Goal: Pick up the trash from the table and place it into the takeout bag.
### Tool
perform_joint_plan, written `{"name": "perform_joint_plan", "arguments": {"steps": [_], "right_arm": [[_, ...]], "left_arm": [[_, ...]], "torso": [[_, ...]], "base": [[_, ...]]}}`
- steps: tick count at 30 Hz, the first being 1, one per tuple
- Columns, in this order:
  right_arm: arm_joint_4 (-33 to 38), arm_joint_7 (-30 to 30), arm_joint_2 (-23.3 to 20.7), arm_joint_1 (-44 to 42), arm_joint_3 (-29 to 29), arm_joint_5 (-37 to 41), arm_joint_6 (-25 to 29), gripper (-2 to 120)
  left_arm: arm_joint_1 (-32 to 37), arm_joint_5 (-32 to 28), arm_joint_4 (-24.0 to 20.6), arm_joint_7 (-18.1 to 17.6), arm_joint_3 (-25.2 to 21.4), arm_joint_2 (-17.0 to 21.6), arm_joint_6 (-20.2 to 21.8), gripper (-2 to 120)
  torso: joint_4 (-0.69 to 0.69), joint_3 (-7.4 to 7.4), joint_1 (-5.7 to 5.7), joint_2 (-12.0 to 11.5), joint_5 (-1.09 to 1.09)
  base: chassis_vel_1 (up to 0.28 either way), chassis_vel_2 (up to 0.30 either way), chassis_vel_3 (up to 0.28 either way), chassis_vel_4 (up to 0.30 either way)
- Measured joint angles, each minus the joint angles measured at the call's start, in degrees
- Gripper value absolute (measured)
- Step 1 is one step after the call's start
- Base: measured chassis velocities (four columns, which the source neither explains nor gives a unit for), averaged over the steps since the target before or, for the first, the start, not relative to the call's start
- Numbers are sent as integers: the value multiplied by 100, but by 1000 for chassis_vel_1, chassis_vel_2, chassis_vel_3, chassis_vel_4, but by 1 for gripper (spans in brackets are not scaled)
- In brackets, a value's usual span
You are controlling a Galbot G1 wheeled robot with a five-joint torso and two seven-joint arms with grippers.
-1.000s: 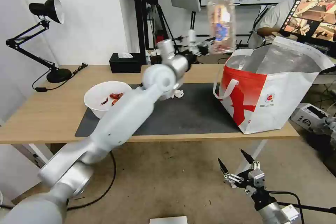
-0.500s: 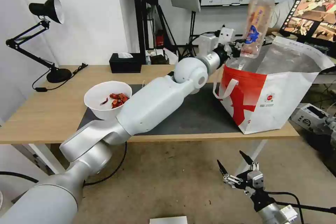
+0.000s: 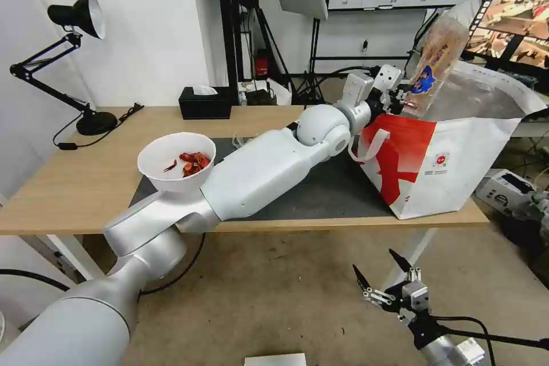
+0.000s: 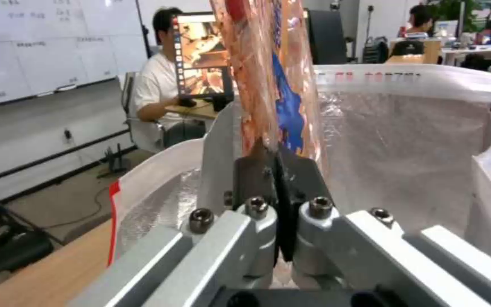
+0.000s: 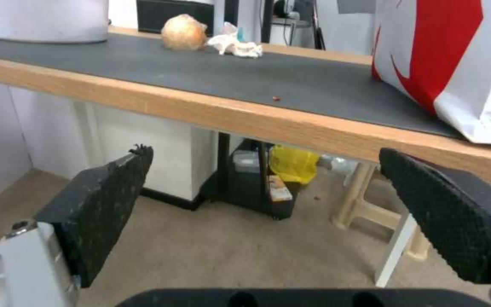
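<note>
Left gripper (image 3: pixel 404 96) is clamped on the bottom edge of the tray (image 3: pixel 432 66), a clear hinged plastic one with orange-red leftovers and a blue label inside. In the left wrist view the fingers (image 4: pixel 257 170) are pressed together with the tray (image 4: pixel 268 72) pinched between them. The tray stands nearly upright, tilted a bit, held over the near-left rim of the bag (image 3: pixel 457 166). Its lower end is at about rim level, just above the open mouth. The left arm reaches across the table (image 3: pixel 74 183) from the near left to the bag.

Bag: white and red, silver foil lining, white strap handle on the left side, small round red logo on the front. It stands on the right end of the mat (image 3: pixel 320 189), mouth wide open. The foil lining (image 4: pixel 405 145) shows behind the tray; cannot tell what lies at the bottom.

Bowl (image 3: pixel 176 161): white, round, on the left end of the mat, holds a few red food scraps. The left arm passes just beside it.

Right wrist view: a small knotted bag with a beige lump (image 5: pixel 184 32) and a crumpled tissue (image 5: pixel 235 46) lie on the mat (image 5: pixel 200 72), near each other, between the bowl (image 5: pixel 44 19) and the bag (image 5: pixel 456 59).

Right gripper (image 3: pixel 384 274) is held level at about table height, in front of the table's right part, jaws spread wide and empty. Its pads (image 5: pixel 106 200) sit well apart.

Black tissue box (image 3: pixel 204 102) at the table's far edge, desk lamp (image 3: pixel 68 51) at far left.
</note>
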Motion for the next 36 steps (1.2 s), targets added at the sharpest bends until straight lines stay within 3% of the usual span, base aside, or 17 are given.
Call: {"name": "perform_joint_plan", "arguments": {"steps": [6,17,24,28,32,33,34,36], "right_arm": [[30,0,9,-3,-63,-51,-17,100],[200,2,19,14,-163,-142,-154,100],[253,59,64,13,-170,-204,-191,100],[274,87,96,-15,-137,-227,-192,100],[343,132,153,-2,-114,-262,-193,100],[343,132,153,-2,-114,-262,-193,100],[393,161,172,31,-117,-267,-196,100],[446,195,182,68,-140,-270,-204,100]], "left_arm": [[-11,-64,-21,86,28,87,-40,0],[42,-556,-426,85,-87,369,-40,38],[324,-662,-890,-89,-634,562,-18,68],[441,-665,-1103,-97,-740,733,-17,77],[904,-671,-1727,-98,-795,1468,-20,95],[904,-671,-1727,-98,-795,1468,-20,95],[1300,-636,-2053,-101,-933,1891,-26,99],[1825,-487,-2424,-88,-1231,2284,-94,100]], "torso": [[0,0,0,0,0],[0,0,0,1,-1],[1,0,0,1,-1],[-1,0,0,1,-2],[-1,0,0,0,-2],[-1,0,0,0,-2],[4,1,0,0,-3],[4,-1,0,1,-4]], "base": [[0,0,0,0],[0,0,0,0],[0,0,0,0],[0,0,0,0],[0,0,0,0],[0,0,0,0],[0,0,0,0],[0,0,0,0]]}}
